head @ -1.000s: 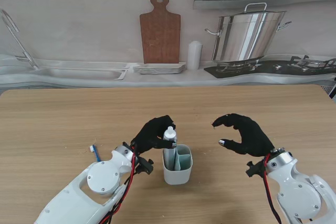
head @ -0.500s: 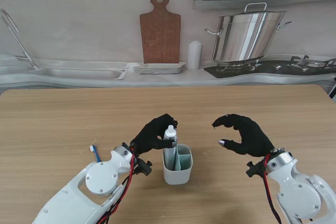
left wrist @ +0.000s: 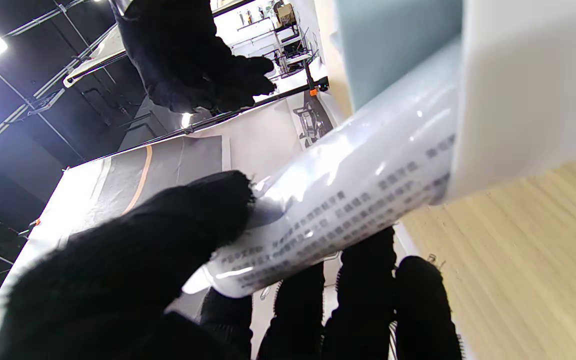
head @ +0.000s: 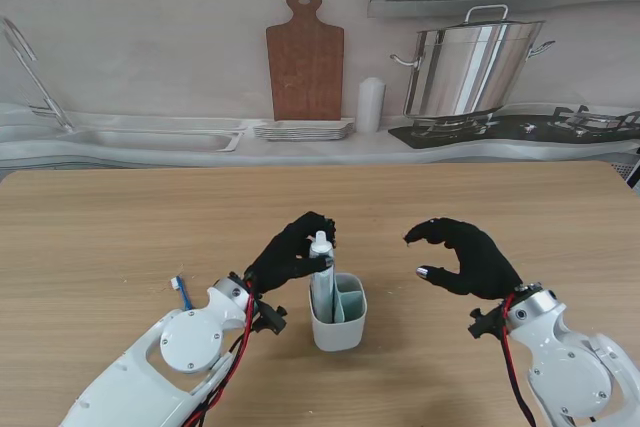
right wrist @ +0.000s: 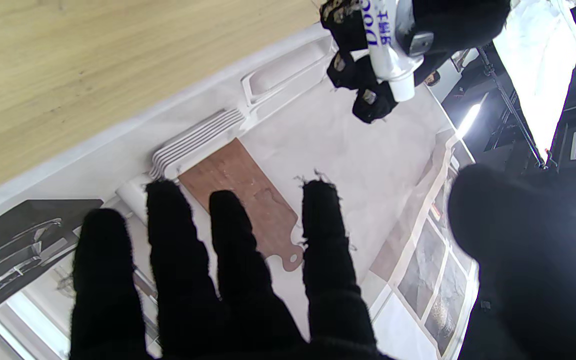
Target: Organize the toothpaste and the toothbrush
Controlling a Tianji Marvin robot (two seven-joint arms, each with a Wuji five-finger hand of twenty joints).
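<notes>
the left hand (head: 290, 255) is letting go of the paste (head: 321, 272), its long axis near upright in the cup (head: 338, 325). the brush (head: 182, 292) lies at nine o'clock, nearest this hand. the right hand (head: 465, 257) curls empty.

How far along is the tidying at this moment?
Nothing is fully done. In hand: the left hand is letting go of the toothpaste tube, its lower end already inside the divided holder, cap up. Left: the toothbrush lies on the table beside the left arm, untouched. The right hand hovers with nothing in it.
</notes>
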